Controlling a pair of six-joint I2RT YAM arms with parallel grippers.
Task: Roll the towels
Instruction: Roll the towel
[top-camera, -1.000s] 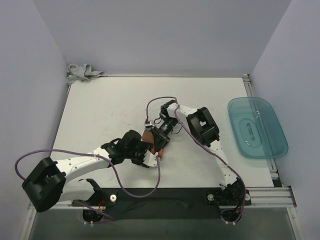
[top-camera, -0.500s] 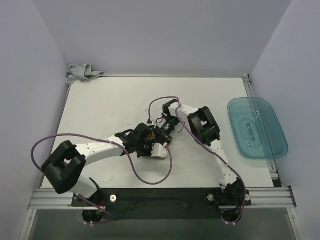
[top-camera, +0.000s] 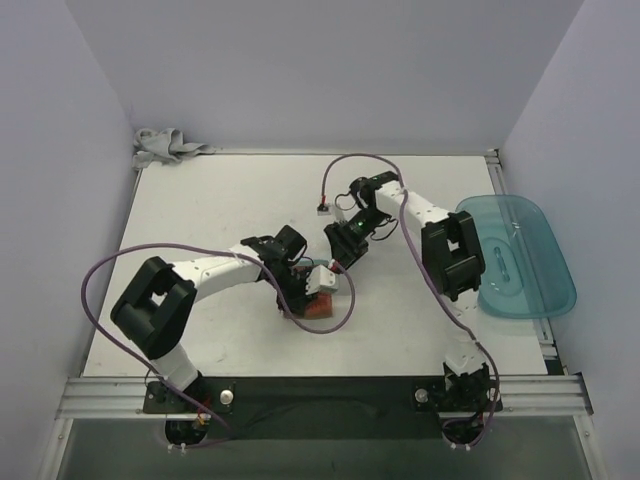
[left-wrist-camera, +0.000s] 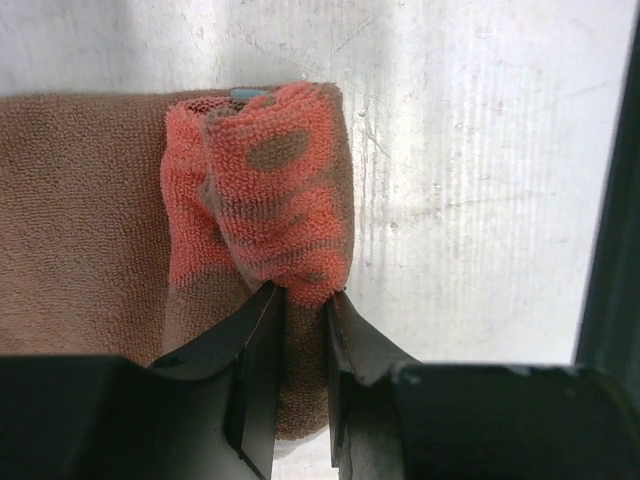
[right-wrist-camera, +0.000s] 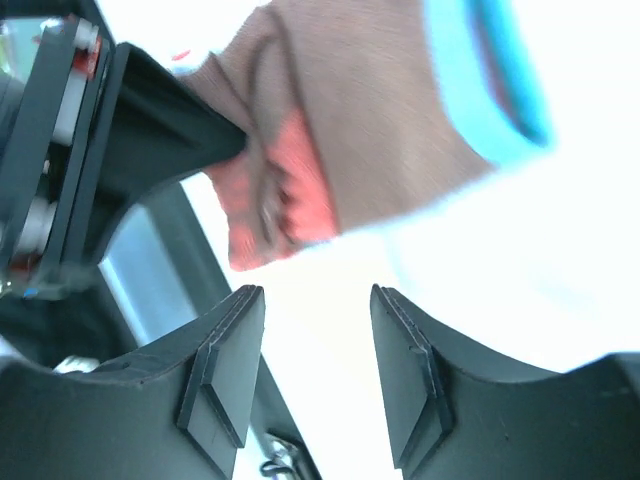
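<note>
The left gripper (left-wrist-camera: 300, 315) is pinched onto the near end of a rolled-up portion of the rust-brown towel (left-wrist-camera: 270, 190), its two dark fingers (left-wrist-camera: 255, 345) pressed against either side of the coral-coloured roll. The rest of the cloth lies flat on the table (top-camera: 200, 220), spreading out to one side of the roll in the left wrist view. The right gripper (right-wrist-camera: 315, 360) hangs just beside the towel with its jaws spread and nothing between them. Its wrist view is blurred, but the cloth appears to lie a little beyond the fingertips, apart from them. From above, the towel sits near the middle of the table, somewhat toward the near edge, and is mostly covered by the left gripper, so only a small reddish patch shows. The grey towel (top-camera: 165, 146) is bunched in the far left corner against the wall, well apart from both grippers. The teal tray (top-camera: 545, 290) rests at the right edge of the table, beside the right arm's elbow. Bare tabletop stretches between the rust-brown towel and the far wall and off to the left, while a purple cable on the left arm loops in the air above the towel.
</note>
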